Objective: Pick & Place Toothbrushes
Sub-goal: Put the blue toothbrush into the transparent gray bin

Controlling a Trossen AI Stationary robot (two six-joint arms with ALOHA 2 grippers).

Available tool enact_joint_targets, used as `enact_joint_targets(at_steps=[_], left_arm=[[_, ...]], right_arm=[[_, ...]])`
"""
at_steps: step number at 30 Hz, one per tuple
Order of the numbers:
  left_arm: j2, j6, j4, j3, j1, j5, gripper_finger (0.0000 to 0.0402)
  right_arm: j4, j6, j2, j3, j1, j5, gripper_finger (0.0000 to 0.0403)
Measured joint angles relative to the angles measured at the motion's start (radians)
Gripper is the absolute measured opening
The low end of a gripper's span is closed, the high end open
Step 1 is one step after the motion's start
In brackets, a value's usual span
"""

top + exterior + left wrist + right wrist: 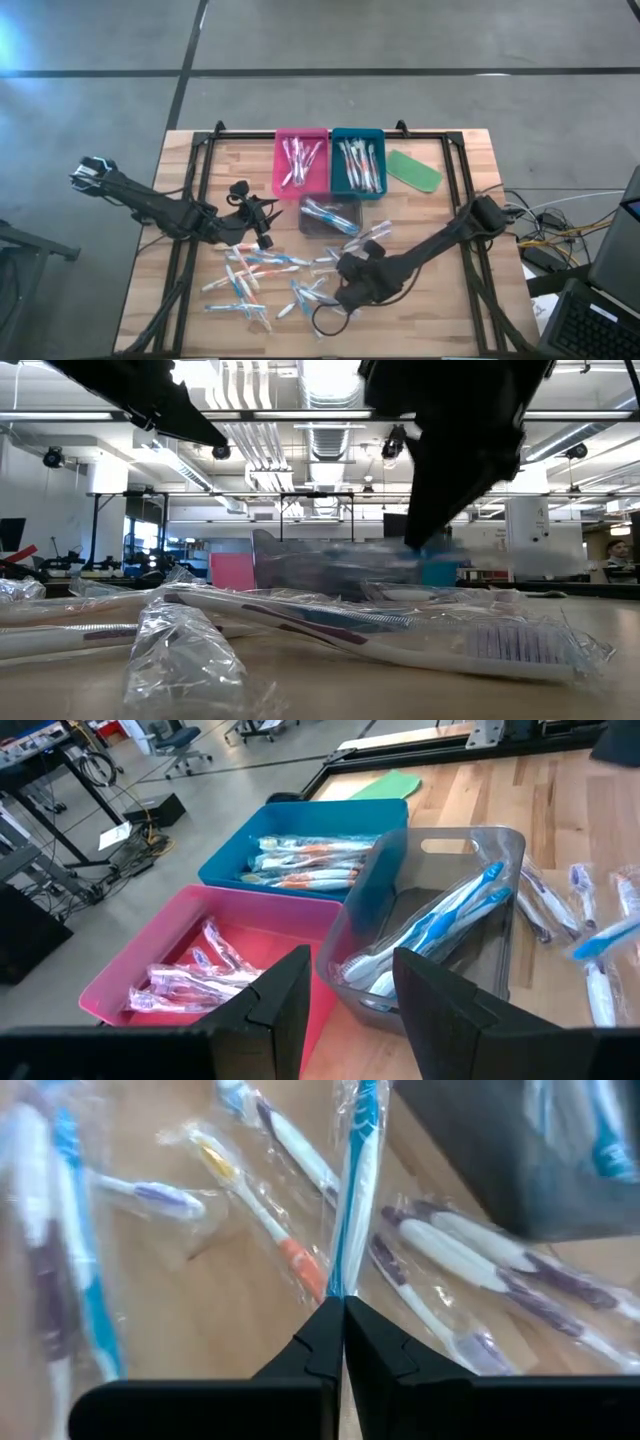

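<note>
So the right gripper (343, 1315) is down low over the front-middle of the table (470, 300), and its jaws are pinched tight on the end of a blue-and-white wrapped toothbrush (358, 1170). That brush runs straight out from the fingertips along the gripper's own line, long axis pointing away from the wrist, with the held end right in the seam between the two fingers. Around it on the wood there's a scatter of loose wrapped toothbrushes (262, 272) lying at all sorts of angles, including an orange-accented one (262, 1218) just beside the held brush and a couple of purple-accented ones (500, 1265) nearer the grey bin. A bit further back, the clear grey bin (490, 855) holds a few blue brushes (440, 915) lying roughly lengthwise in it. The left gripper (345, 990) hangs just to the left of that bin, off the front-left corner of the pink tray (140, 955), jaws parted with nothing between them. Behind are the pink tray and the teal tray (300, 820), both with brushes inside, and a flat green piece (414, 170) sits beside the teal one at the far edge.
</note>
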State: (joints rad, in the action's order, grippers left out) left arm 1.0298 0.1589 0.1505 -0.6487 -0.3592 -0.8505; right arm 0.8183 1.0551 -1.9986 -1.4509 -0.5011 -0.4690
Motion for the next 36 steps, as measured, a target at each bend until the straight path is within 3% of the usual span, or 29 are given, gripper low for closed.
enact_joint_targets(at_steps=[8,16,20,24,29,36], left_arm=[[0.000,0.001,-0.001,0.000,0.001,0.000,0.0149],[0.001,-0.006,-0.064,0.000,0.001,0.000,0.0149],[0.011,-0.055,-0.178,0.000,0.002,0.020,0.0149],[0.043,-0.182,-0.382,0.021,0.004,0.150,0.0149],[0.112,-0.346,-0.755,0.071,0.018,0.402,0.0149],[0.237,-0.379,-1.098,0.099,0.049,0.623,0.0149]], right_arm=[[0.107,0.016,0.150,0.000,-0.104,-0.212,0.0008],[0.147,-0.003,0.263,-0.001,-0.220,-0.584,0.0008],[0.139,-0.054,0.281,-0.001,-0.248,-0.713,0.0008],[0.129,-0.090,0.282,0.000,-0.252,-0.755,0.0008],[0.057,-0.200,0.282,0.000,-0.252,-0.770,0.0008],[-0.214,-0.545,0.282,0.000,-0.254,-0.818,0.0008]])
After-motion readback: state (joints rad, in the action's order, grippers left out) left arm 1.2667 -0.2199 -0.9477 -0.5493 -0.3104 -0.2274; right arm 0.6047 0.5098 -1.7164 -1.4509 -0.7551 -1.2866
